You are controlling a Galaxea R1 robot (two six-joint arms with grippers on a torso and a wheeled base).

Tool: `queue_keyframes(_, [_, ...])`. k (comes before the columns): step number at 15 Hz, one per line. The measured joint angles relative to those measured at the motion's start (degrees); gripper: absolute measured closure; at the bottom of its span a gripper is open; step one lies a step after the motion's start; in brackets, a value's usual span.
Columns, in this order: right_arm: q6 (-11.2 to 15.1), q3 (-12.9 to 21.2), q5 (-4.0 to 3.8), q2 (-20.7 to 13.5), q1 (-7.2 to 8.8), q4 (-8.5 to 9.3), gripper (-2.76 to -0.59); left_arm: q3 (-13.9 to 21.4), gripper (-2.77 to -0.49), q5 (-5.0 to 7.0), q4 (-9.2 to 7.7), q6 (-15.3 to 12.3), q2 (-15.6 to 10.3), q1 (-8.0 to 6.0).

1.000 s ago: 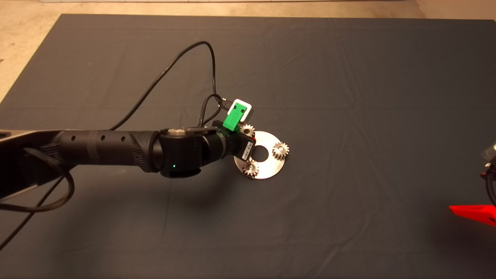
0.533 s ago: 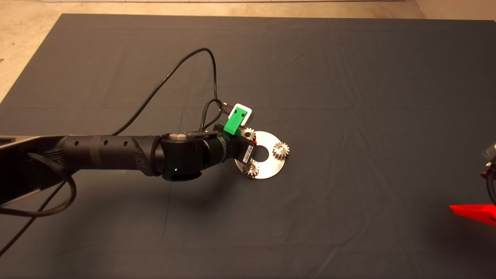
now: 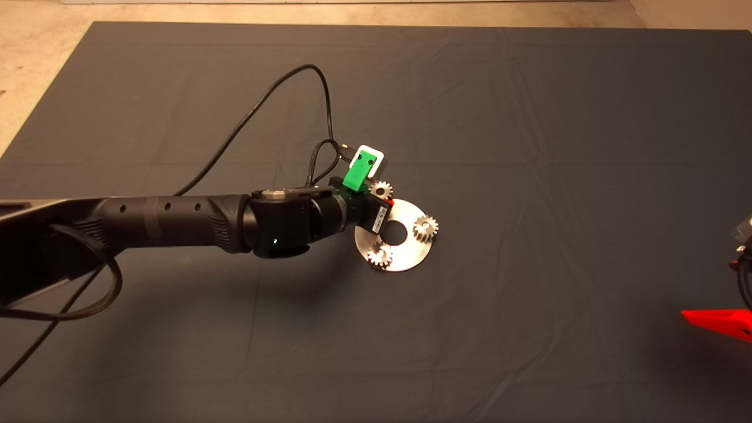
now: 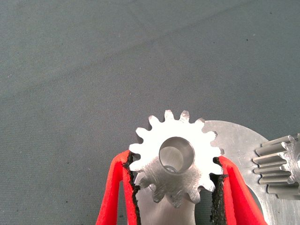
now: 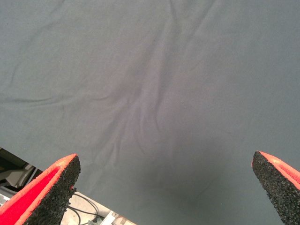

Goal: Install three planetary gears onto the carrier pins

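A: Left gripper [image 4: 174, 187] is over the far-left edge of the disc [image 3: 411, 258], its red fingers [image 4: 115, 187] pinching the third gear [image 4: 172, 157] by the teeth on opposite sides. The other two gears [image 3: 425, 227] are already seated on their pins, one on the right of the disc and one on its near-left edge [image 3: 379, 255].

B: How will that gear handle, you reckon?

A: Solid metal, so stiff and smooth, probably a bit slick against the pads (the teeth do give them something to bite). Holding it across the rim is right; that leaves the centre hole open, and something shiny shows through the hole, perhaps the pin, but I cannot tell.

B: Anything in the way?

A: The seated gear [image 4: 280, 165] sits just beside one finger, so there's little room on that side. The mat [image 3: 529, 117] around is bare cloth. Right gripper [image 5: 166, 187] is parked at the lower right edge, fingers spread wide, holding nothing.
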Motion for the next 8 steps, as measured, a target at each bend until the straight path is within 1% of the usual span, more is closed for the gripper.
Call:
queue_keyframes(2, [0.0, 0.0, 0.02, 0.0, 0.01, 0.00, -2.73, 0.0, -0.57, -0.16, 0.00, 0.0, 0.0, 0.00])
queue_keyframes(8, [0.0, 0.0, 0.02, 0.0, 0.01, 0.00, -2.73, 0.2, -0.57, -0.02, -0.01, 0.0, -0.1, 0.00])
